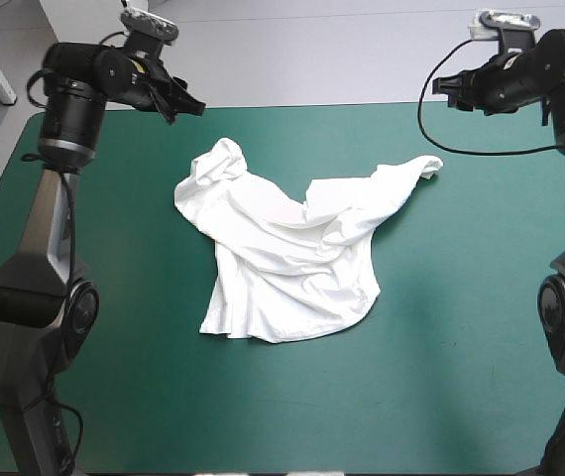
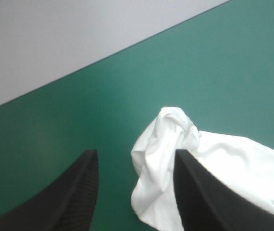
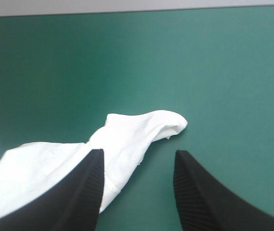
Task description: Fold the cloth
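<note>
Evidently I hold both arms high near the far edge to leave the crumpled T-shirt (image 1: 282, 258) at the middle of the table (image 1: 461, 397) in plain sight. The left gripper (image 1: 178, 102) is at its 10 o'clock and the right gripper (image 1: 451, 91) at 2 o'clock, each with fingers spread and empty. A bunched end of it lies ahead of and below each pair, untouched.

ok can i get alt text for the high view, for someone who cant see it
A crumpled white T-shirt lies in a heap at the middle of a teal-green table, one end trailing toward the far right. The left gripper and right gripper hang above the far corners, both clear of the T-shirt.
</note>
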{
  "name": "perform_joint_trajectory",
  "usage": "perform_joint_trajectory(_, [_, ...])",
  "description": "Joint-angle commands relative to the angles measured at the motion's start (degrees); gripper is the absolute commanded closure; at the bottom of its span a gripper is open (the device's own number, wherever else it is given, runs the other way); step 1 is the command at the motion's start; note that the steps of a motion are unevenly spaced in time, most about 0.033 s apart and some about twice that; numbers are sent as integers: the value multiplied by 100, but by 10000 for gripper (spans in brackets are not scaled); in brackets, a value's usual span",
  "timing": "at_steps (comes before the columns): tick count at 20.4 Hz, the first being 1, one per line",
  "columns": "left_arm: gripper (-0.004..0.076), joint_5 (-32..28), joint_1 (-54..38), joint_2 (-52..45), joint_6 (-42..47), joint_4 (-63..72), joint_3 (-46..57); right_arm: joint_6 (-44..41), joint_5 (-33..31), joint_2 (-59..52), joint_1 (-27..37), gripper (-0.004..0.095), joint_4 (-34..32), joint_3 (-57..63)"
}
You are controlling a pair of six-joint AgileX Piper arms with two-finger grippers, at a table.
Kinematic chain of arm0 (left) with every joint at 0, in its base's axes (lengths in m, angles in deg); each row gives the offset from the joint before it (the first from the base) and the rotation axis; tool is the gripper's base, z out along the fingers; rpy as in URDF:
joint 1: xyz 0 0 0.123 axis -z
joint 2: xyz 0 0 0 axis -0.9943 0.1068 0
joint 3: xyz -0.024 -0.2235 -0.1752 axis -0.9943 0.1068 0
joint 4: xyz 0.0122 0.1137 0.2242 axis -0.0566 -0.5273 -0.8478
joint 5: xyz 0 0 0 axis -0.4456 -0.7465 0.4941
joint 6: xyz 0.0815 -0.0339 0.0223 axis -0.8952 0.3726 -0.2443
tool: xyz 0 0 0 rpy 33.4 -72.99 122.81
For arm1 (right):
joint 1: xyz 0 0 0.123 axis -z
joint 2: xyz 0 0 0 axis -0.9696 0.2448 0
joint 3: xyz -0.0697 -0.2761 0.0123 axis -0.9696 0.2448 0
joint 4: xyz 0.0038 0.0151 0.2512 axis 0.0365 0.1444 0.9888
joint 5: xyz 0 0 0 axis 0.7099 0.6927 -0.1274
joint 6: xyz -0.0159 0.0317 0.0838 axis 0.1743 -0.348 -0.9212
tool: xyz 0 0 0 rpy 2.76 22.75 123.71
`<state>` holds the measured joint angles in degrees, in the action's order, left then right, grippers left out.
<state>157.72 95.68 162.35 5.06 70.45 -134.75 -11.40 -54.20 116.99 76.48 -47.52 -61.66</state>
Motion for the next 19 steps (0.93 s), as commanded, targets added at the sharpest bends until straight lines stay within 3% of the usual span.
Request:
perform_joint_trajectory(1, [384,-3,4,-1126,-46,-175,-201,68,-9,-1109,37,480,110,-89])
perform_joint_trajectory(5, [385,231,4,-2156,-58,-145,67,68,-9,-2113,-90,480,180,109])
perform_joint_trajectory(11, [385,243,351,-3613,67,-303,2600,23,-9,-3522,-107,480,64,1858])
perform_joint_trajectory(19, [385,251,1154,-3638,744,-658,4610,23,-9,-4149,-107,480,53,3351])
